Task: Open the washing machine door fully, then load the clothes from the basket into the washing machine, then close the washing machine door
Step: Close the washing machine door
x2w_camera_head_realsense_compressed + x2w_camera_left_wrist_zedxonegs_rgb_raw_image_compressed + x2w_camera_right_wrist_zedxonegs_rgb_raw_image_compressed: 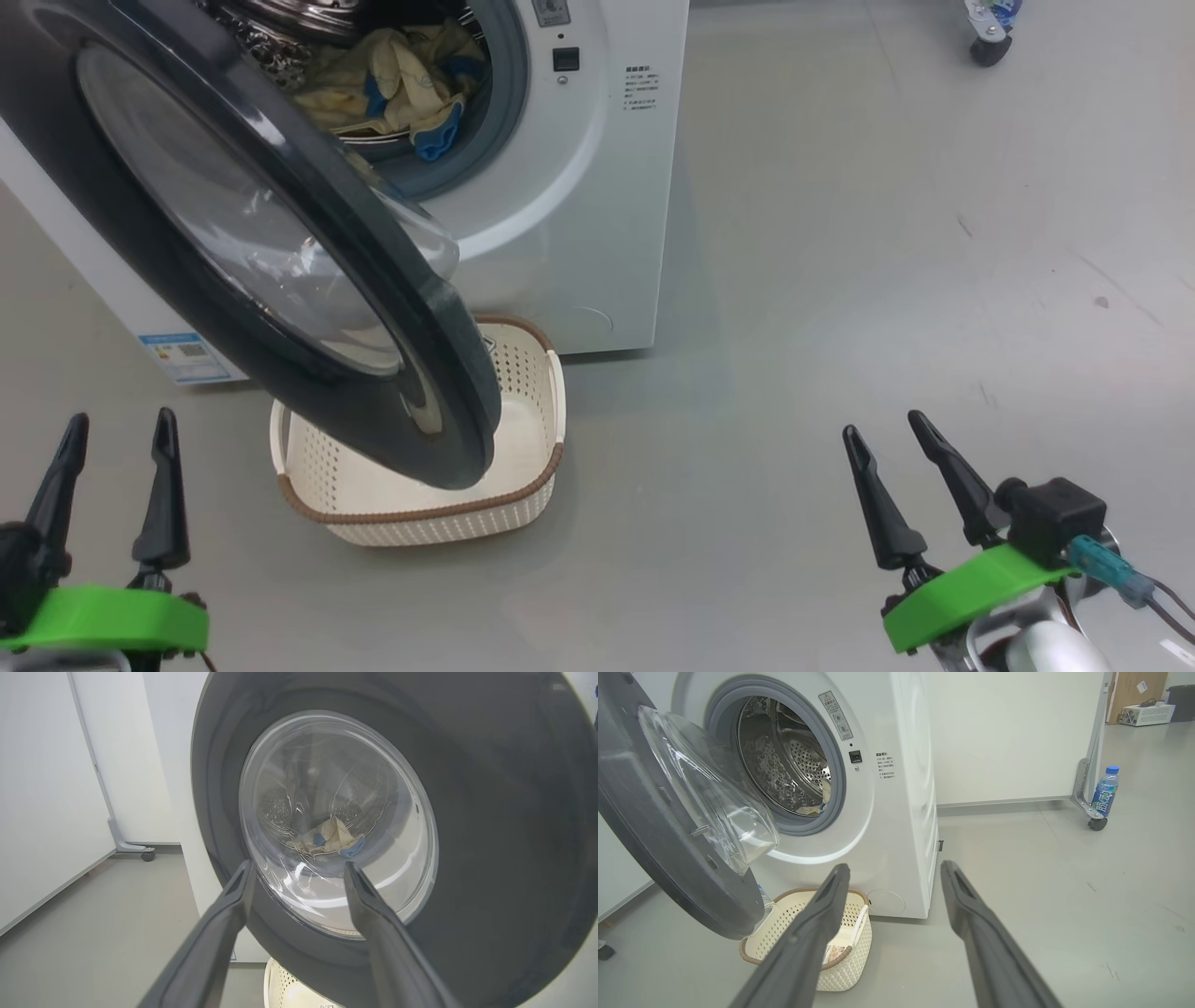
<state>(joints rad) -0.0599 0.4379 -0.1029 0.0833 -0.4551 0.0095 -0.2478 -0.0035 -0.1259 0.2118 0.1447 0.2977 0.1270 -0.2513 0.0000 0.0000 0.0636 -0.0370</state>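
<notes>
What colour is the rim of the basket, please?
Brown, woven-look, on the cream basket; clearest in the head view.

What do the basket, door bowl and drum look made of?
Basket: seemingly matte cream plastic, moulded perforations, brown woven-look rim. Door bowl: clear glossy glass or plastic, see-through with glints. Drum: shiny perforated metal, likely steel.

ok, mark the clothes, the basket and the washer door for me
clothes (401, 79): head view, on the yellow fabric of the pile.
basket (420, 512): head view, on the brown front rim.
washer door (490, 812): left wrist view, on the black rim, right side.
</notes>
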